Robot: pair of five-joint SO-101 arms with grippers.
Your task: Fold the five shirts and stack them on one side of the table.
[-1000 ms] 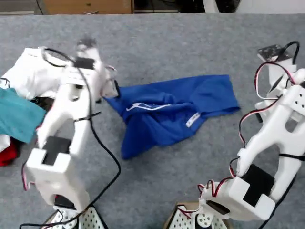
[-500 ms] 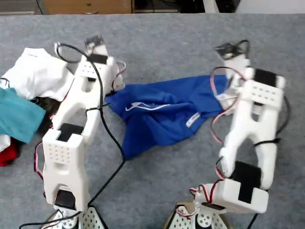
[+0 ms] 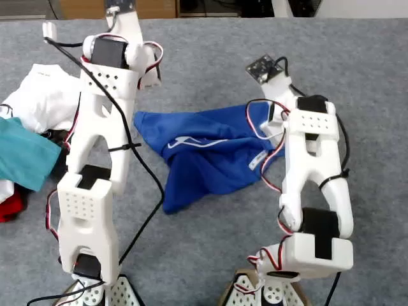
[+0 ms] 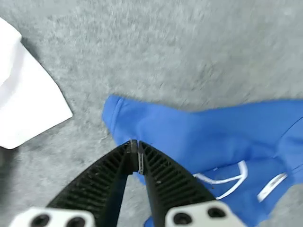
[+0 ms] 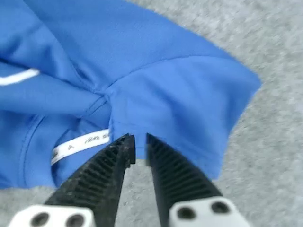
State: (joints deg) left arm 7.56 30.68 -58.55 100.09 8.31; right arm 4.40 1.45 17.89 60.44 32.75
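The tabletop (image 3: 210,57) is soft and grey, like a carpet. The blue shirt (image 3: 210,153) lies rumpled in the middle of it. The left gripper (image 4: 135,146) hangs over the shirt's one end, squeezed tight on nothing. The right gripper (image 5: 139,142) hangs over the other end, with a small gap between its jaws. A white shirt (image 3: 44,95), a teal shirt (image 3: 22,153) and a red shirt (image 3: 9,204) are piled at the left edge. A wooden cabinet (image 3: 83,7) stands past the far edge.

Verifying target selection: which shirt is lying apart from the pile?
The blue shirt, lying alone in the middle. The white shirt, teal shirt and red shirt are heaped beside the left arm.
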